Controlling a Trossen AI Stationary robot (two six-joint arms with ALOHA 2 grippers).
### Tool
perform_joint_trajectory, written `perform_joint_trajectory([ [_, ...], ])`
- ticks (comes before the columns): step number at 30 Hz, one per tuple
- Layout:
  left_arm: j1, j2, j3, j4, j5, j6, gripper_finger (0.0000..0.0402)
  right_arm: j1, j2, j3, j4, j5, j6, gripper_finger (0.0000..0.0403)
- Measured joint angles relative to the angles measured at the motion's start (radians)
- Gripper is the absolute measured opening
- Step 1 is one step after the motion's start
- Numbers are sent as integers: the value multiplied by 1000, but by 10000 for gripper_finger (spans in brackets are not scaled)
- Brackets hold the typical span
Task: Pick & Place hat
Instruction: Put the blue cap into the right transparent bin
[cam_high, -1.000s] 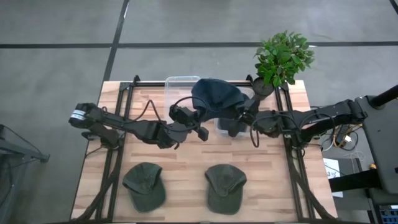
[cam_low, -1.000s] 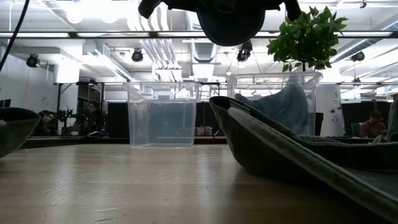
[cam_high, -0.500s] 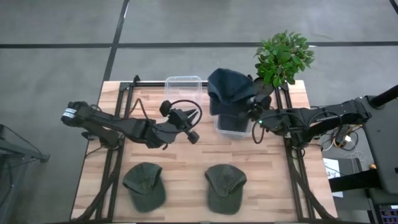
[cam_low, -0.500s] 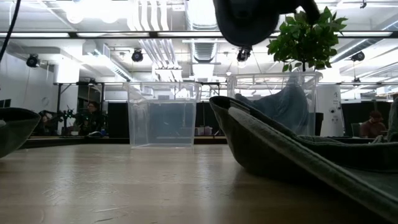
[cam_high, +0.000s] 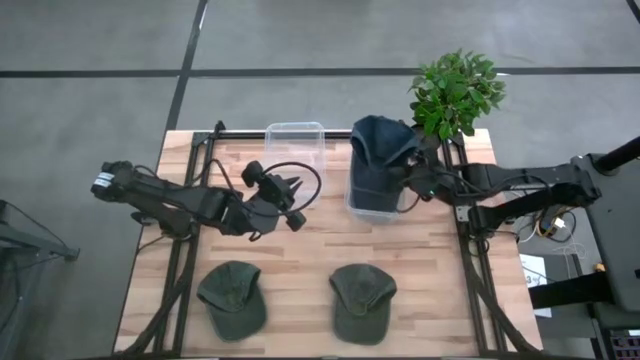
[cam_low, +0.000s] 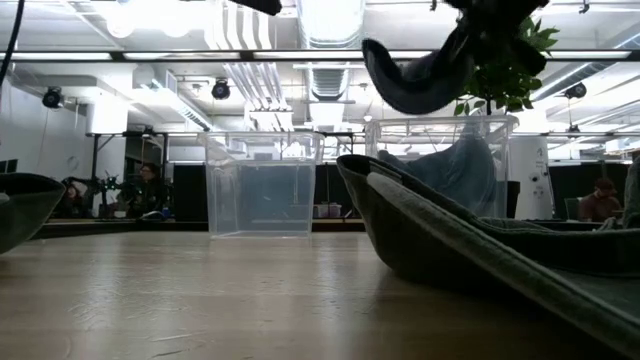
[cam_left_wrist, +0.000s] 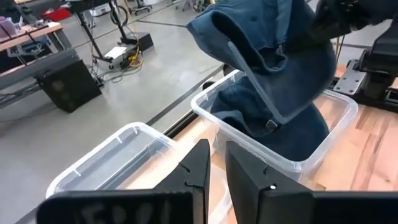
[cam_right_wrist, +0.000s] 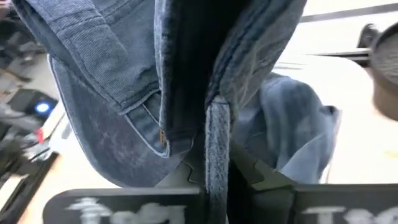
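Bright overhead glare, blurred foreground

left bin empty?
Yes, the left bin shows only clear plastic inside; a blue hat lies in the right bin.

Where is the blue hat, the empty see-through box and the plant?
blue hat (cam_high: 378, 150): high view, on its crown, hanging over the right-hand box.
empty see-through box (cam_high: 293, 140): high view, on its bare floor.
plant (cam_high: 455, 92): high view, on its leaves.
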Motion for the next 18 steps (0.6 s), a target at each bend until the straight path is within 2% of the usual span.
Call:
perform_joint_trajectory([
  [7, -8, -1, -41, -10, 0, -37, 44, -102, 35, 0, -26, -146, -14, 12],
  [18, -10, -1, -66, -31, 0, -75, 44, -102, 80, 0, -149, -186, 101, 13],
])
